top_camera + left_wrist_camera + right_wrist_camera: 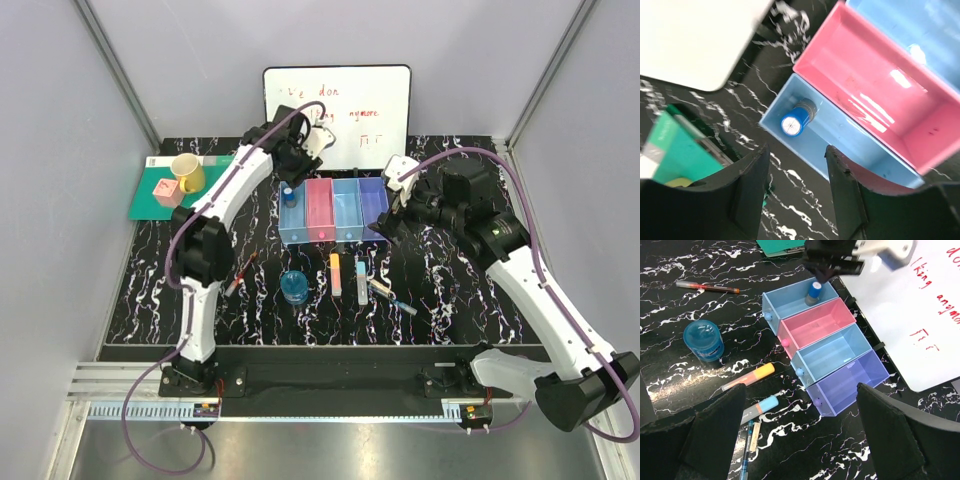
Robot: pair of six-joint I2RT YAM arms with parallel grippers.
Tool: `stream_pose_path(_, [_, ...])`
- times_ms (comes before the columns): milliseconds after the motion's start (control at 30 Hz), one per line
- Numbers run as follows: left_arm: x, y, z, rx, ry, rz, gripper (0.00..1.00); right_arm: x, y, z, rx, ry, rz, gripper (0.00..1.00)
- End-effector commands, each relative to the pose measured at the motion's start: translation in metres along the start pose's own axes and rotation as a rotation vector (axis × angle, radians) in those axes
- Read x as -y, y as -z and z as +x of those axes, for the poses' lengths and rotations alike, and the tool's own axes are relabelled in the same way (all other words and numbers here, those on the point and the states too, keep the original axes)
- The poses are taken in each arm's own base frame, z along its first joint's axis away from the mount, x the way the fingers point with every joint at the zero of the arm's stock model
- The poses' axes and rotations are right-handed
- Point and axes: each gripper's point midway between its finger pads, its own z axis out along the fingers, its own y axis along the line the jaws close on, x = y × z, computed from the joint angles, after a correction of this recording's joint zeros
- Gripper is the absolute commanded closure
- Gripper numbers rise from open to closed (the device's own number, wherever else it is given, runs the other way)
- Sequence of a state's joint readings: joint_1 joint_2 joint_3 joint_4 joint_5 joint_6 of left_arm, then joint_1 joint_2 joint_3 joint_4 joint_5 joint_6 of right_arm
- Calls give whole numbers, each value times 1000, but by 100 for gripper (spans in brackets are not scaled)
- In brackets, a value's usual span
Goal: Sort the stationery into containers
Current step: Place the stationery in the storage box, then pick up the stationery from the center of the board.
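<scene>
The containers, a row of four joined bins, stand at the middle back: blue (pixel 291 222), pink (pixel 319 210), blue (pixel 346 210), purple (pixel 372 205). A small blue-capped item (pixel 796 120) stands upright in the far end of the left blue bin (pixel 850 145). My left gripper (pixel 797 150) is open and empty, above that bin's far end (pixel 297 160). My right gripper (pixel 800 390) is open and empty, high beside the purple bin (pixel 850 380). On the table in front lie a round blue jar (pixel 294 287), a dark-red pen (pixel 241 274), an orange marker (pixel 335 272), a light-blue marker (pixel 361 278) and small pens (pixel 390 295).
A yellow cup (pixel 187 172) and a pink cube (pixel 165 189) sit on a green mat (pixel 145 200) at the back left. A whiteboard (pixel 337 120) leans against the back wall right behind the bins.
</scene>
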State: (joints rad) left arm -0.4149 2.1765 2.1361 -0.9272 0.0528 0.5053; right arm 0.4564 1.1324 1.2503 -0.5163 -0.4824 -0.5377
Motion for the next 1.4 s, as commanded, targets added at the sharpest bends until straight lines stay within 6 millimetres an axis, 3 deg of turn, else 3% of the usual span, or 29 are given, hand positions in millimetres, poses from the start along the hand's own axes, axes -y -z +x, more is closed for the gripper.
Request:
stream_pose_path(0, [11, 68, -28, 133, -7, 14, 47, 1, 12, -19, 44, 38, 20, 0])
stream_pose_path(100, [44, 89, -5, 99, -60, 74, 44, 1, 15, -17, 32, 60, 23, 0])
stream_pose_path(133, [52, 107, 0, 112, -87, 66, 42, 0, 16, -16, 28, 63, 25, 0])
stream_pose_path(167, [70, 98, 27, 43, -102, 99, 37, 1, 17, -15, 24, 66, 29, 0])
stream_pose_path(233, [91, 113, 40, 44, -140, 109, 29, 1, 17, -12, 17, 67, 29, 0])
stream_pose_path(267, [106, 107, 63, -5, -145, 142, 27, 1, 17, -11, 14, 65, 31, 0])
stream_pose_path(333, [124, 112, 79, -9, -155, 157, 20, -1, 17, -10, 14, 59, 26, 0])
stream_pose_path(567, [167, 121, 104, -18, -150, 220, 1, -3, 19, -11, 18, 59, 23, 0])
stream_pose_path(967, [203, 109, 128, -72, -163, 277, 1, -6, 23, -13, 22, 49, 19, 0])
stream_pose_path(1233, [204, 84, 148, -140, -224, 258, 1, -6, 23, -12, 20, 45, 18, 0])
stream_pose_path(1367, [205, 75, 144, -129, -253, 267, 1, -7, 23, -11, 19, 42, 14, 0])
